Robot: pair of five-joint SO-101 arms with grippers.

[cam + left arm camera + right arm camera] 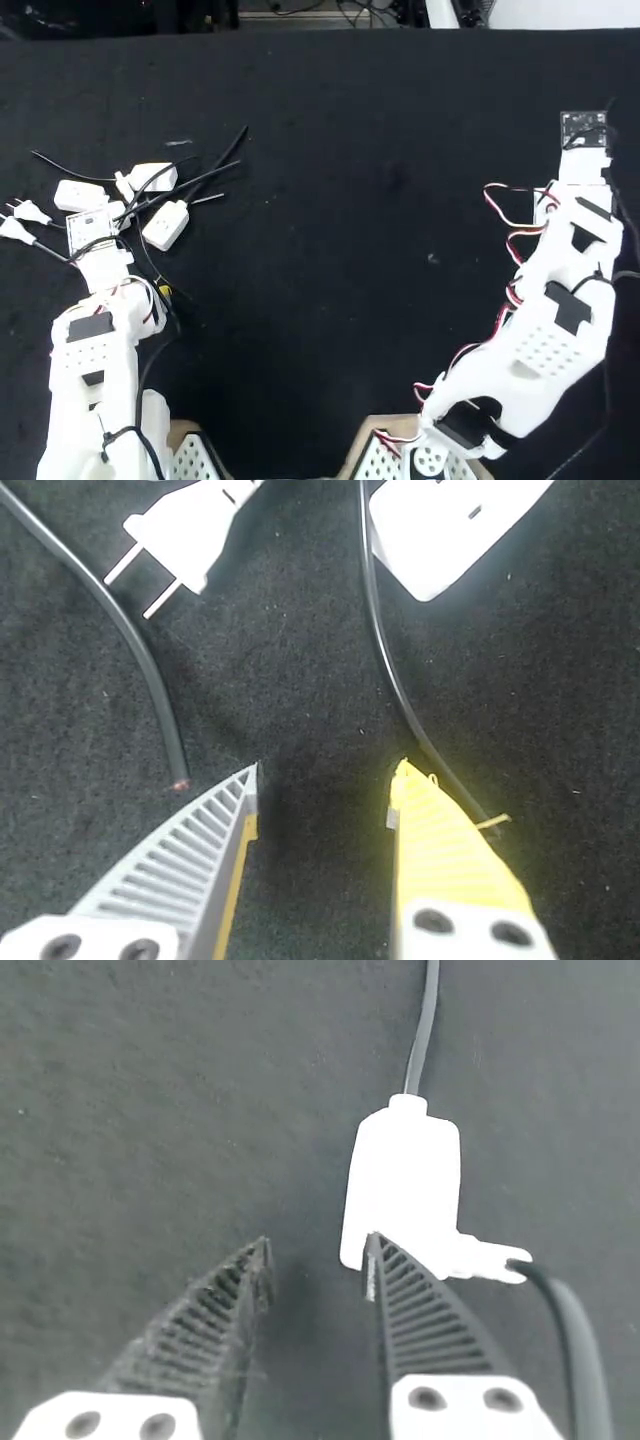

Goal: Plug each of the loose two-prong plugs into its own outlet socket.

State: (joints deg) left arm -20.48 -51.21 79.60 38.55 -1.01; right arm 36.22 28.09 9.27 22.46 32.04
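My left gripper (327,770) is open just above the black mat, with bare mat between its grey and yellow fingers. Beyond the tips lie a loose white two-prong plug (185,530) and a white outlet socket (450,525). In the high view the left arm (92,335) ends at a cluster of white sockets (165,225) and plugs (30,212) at the table's left. My right gripper (317,1245) is open at the far right; one finger (420,1310) touches a white socket block (405,1185) with a white plug (490,1258) at its side.
Thin black cables (140,660) lie by both left fingers, one ending near the grey finger's tip, one close along the yellow finger. A thick black cable (570,1330) leads off the plug by the right gripper. The right arm (555,330) stands along the table's right edge. Black mat (380,220) spans the middle.
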